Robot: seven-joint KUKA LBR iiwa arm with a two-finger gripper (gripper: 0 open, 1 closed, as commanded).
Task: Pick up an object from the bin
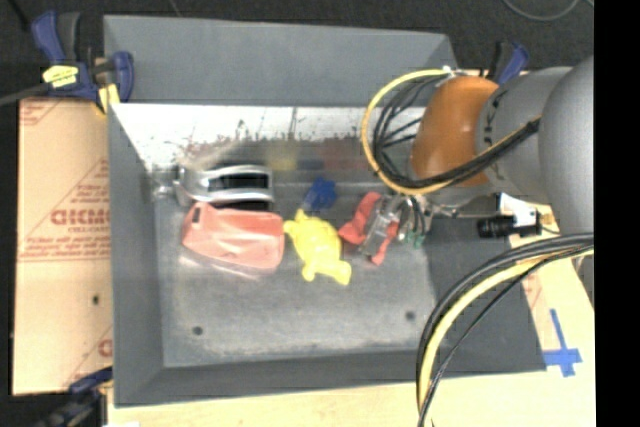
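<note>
Hand [392,223] is down at the right of the bin [300,335] floor, below the orange cover [455,130] and the looped cables [395,150] of the wrist; whether it is spread or pressed together cannot be told, as the wrist and cables overhang it and its outline merges with what lies beneath. Red piece [360,218] lies touching or just beside the hand, on the side toward the view's left, right of the bin's middle; it is the nearest thing and is judged the likely object of the pick; no grip on it can be confirmed.

Handling, as a judgement: it looks small and of hard plastic, therefore light and stiff, with a smooth surface that may slip; it appears long and narrow, set on a slant, so hold is best taken across its narrow width near the middle; its lower end, by the hand, is partly covered.

Yellow toy [318,247] lies just beside it, close enough to be nudged; blue piece [320,193] sits just behind the toy, near the back wall; pink packet [232,237], soft-looking, lies further along, with a black-and-white item [236,180] behind it.

Not determined: the exact shape of the red piece; whether it is one thing or two; the nature of the black-and-white item.
</note>
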